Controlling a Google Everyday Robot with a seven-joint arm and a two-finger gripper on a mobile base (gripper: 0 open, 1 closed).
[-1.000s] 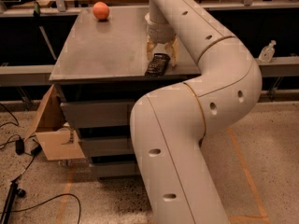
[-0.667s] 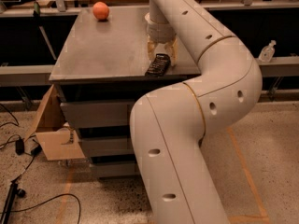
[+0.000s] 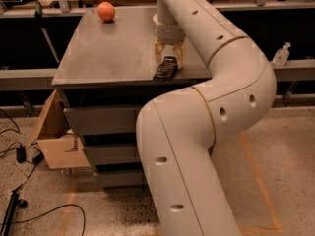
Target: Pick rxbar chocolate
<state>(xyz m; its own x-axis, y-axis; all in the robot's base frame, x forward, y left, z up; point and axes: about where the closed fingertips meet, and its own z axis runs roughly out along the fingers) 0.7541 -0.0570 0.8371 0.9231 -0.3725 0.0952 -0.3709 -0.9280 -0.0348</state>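
A cardboard box (image 3: 51, 132) sits beside the table (image 3: 108, 53) at left, and an orange (image 3: 106, 11) rests near the tabletop's far edge. The dark rxbar (image 3: 165, 72) lies flat at the front edge, with the claw (image 3: 170, 61) down over its far end; the claw does not grip it yet. A bottle (image 3: 281, 54) stands at far right.

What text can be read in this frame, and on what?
No text is legible.
rxbar chocolate wrapper, at the claw by the front edge of the table: print too blurred to read.
bottle at far right: no readable label.
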